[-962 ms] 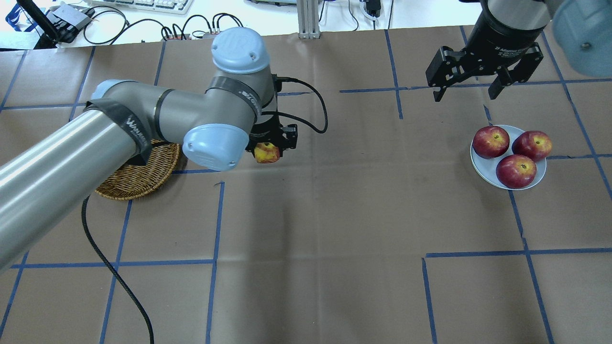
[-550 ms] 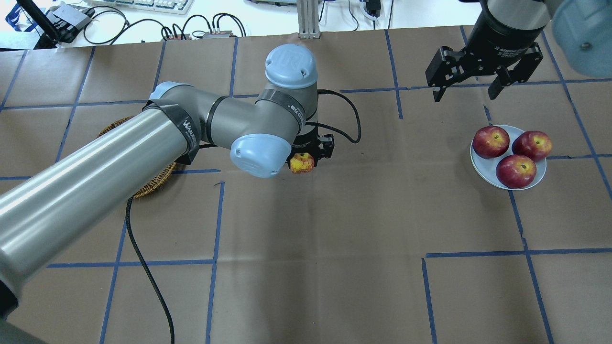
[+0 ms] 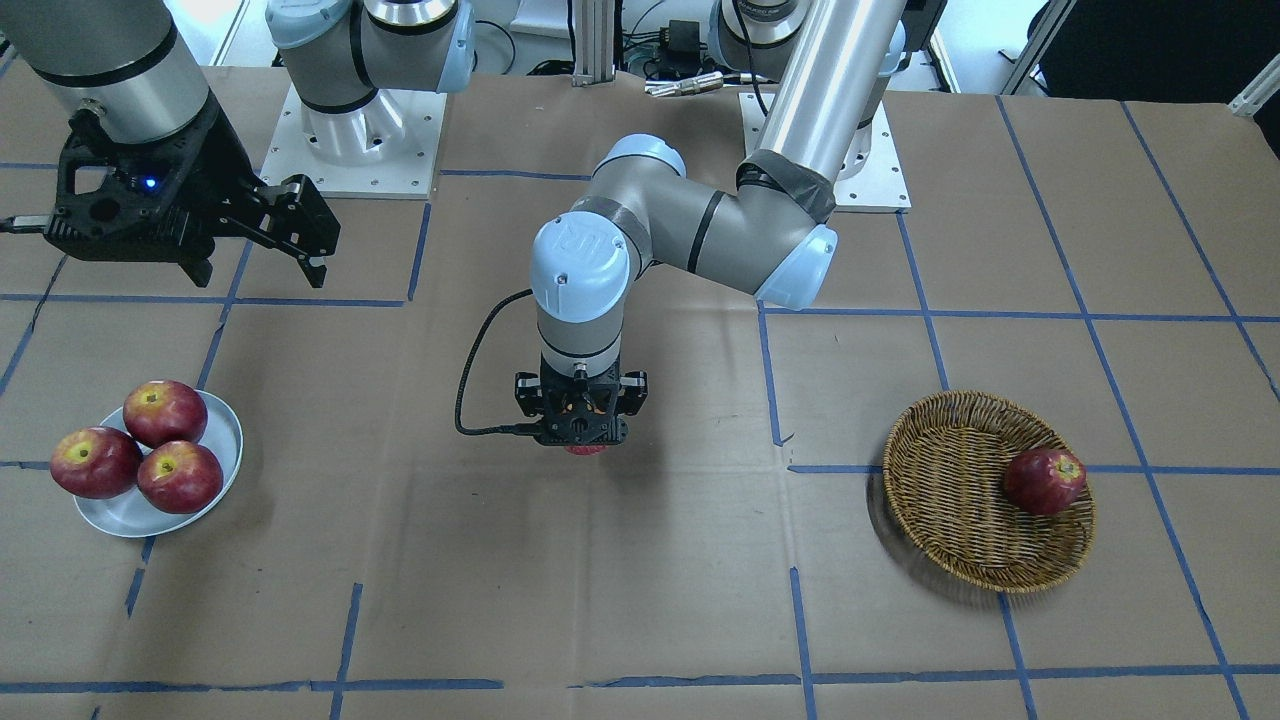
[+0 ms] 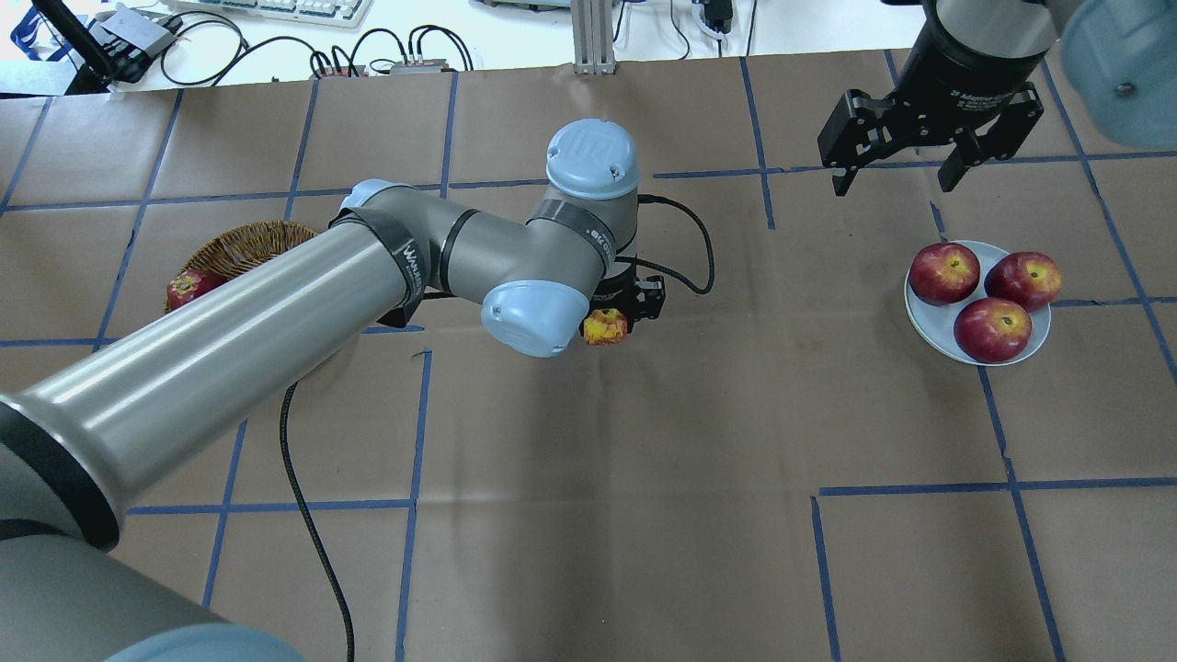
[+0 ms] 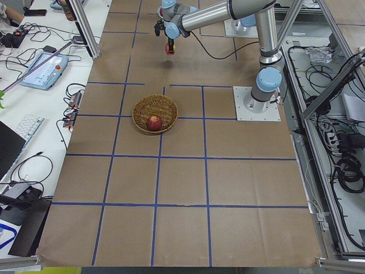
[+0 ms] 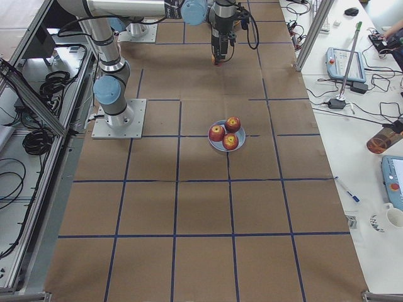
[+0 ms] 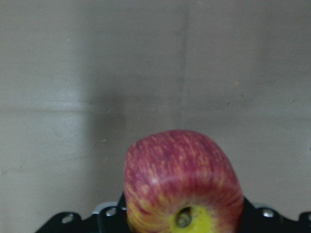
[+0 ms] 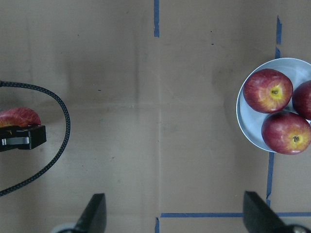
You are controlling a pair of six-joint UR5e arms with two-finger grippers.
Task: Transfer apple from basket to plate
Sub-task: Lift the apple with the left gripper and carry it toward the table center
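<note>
My left gripper [image 4: 618,322] is shut on the pinkish-red apple [image 4: 606,327] and holds it above the paper-covered table, near its middle, between basket and plate. The apple fills the lower middle of the left wrist view [image 7: 182,184], yellow-green stem hollow toward the camera. The wicker basket [image 3: 950,500] lies at my left, partly hidden under my left arm in the overhead view [image 4: 241,244]. The white plate [image 4: 922,318] lies at my right. My right gripper [image 4: 894,184] is open and empty, hovering beyond the plate.
One dark red apple [image 3: 1044,481] lies in the basket. Three dark red apples [image 4: 992,329] fill most of the plate. The left gripper's black cable [image 4: 685,248] loops beside it. Blue tape lines cross the brown paper.
My left arm has carried the apple to the right, away from the basket toward the table's middle. The right arm has not moved.
</note>
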